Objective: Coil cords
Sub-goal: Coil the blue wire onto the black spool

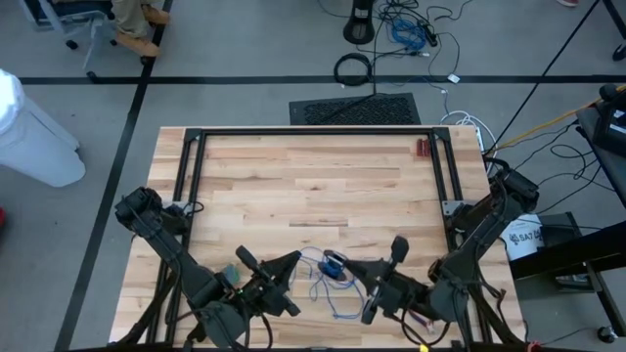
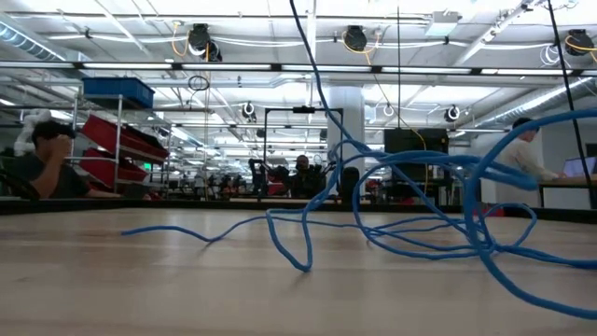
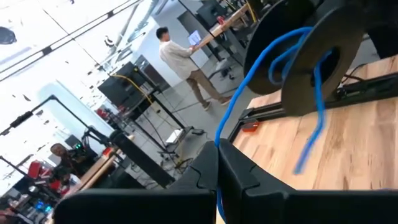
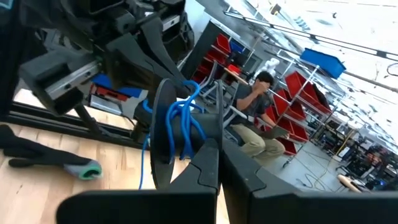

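We note a butcher-block desk [image 1: 313, 186] of pale wood strips with a smooth, satin face; a black metal frame [image 1: 196, 137] of thin square bars runs round its far part. The cord [image 1: 328, 288] is thin, bright blue and glossy; it lies in loose, irregular loops on the near middle of the desk, between the two arms. Part of it is wound round a small black spool [image 1: 335, 262] with flat round flanges; the wrist views show the blue turns bunched on the hub, strands trailing down to the wood.

Left hand [image 1: 291, 262]: fingers pressed together, pinching the cord, which runs up from between their matte black angular tips [image 3: 208, 171]; it sits just left of the spool. Right hand [image 1: 364, 269]: fingers pressed together, tips at the spool on its right side; we cannot tell whether they hold it.

From desk level the cord rises in thin arcs off the wood; one strand climbs steeply out of frame. A small red object [image 1: 423, 147] lies at the far right of the desk.
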